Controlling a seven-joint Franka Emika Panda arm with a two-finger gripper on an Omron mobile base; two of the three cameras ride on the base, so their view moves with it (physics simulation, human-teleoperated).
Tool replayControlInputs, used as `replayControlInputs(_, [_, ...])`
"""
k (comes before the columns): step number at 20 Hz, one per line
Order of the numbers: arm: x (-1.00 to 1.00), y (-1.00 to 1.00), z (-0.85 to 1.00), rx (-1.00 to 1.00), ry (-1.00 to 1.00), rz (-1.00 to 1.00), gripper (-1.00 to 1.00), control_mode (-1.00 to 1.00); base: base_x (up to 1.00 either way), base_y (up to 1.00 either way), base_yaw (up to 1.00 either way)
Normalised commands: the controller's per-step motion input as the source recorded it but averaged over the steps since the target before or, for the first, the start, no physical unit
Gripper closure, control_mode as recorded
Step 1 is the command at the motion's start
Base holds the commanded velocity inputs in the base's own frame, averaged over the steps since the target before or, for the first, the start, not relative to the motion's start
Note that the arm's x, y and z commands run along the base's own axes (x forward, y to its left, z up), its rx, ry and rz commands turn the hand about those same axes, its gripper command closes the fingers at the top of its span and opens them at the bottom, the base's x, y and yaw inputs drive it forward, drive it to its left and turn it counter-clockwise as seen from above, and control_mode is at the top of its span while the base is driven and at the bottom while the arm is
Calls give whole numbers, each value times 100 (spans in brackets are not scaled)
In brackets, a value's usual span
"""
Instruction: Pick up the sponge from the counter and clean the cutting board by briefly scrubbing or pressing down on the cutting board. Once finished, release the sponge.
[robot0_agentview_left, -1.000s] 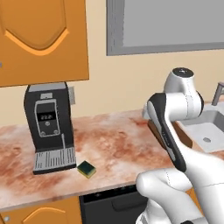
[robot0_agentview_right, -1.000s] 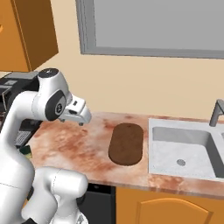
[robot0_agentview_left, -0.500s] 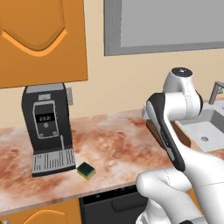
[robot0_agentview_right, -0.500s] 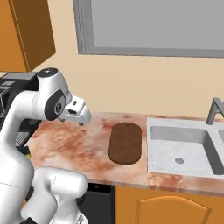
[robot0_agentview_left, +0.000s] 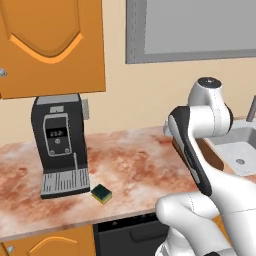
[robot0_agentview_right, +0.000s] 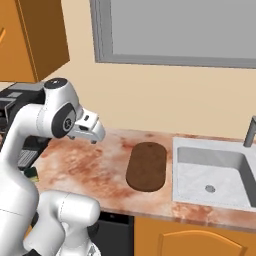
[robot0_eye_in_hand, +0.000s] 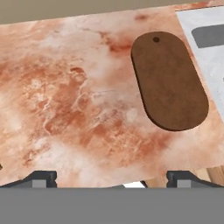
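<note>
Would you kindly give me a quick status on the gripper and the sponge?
Gripper open, empty, above the counter. Sponge on the counter by the coffee machine, untouched. Cutting board bare, beside the sink. Nothing in the way.

Yellow-green sponge (robot0_agentview_left: 101, 194) on marbled counter (robot0_agentview_left: 130, 165) – dark oval cutting board (robot0_agentview_right: 146, 166) flat, well apart

A yellow sponge (robot0_agentview_left: 101, 194) with a dark green top sits beside the black, grey-trayed coffee machine (robot0_agentview_left: 60, 145) on the pinkish-beige, reddish-brown-marbled counter (robot0_eye_in_hand: 78, 109); the cutting board (robot0_eye_in_hand: 168, 81) is plain dark brown.
</note>
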Motion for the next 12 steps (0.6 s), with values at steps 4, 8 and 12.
replayControlInputs(4, [0, 0, 0, 0, 0, 0, -100, 100, 32, 0, 24])
replayControlInputs(8, [0, 0, 0, 0, 0, 1, -100, -100, 6, 0, 12])
replayControlInputs(12, [-5, 28, -26, -4, 0, 9, -100, -100, 0, 0, 0])
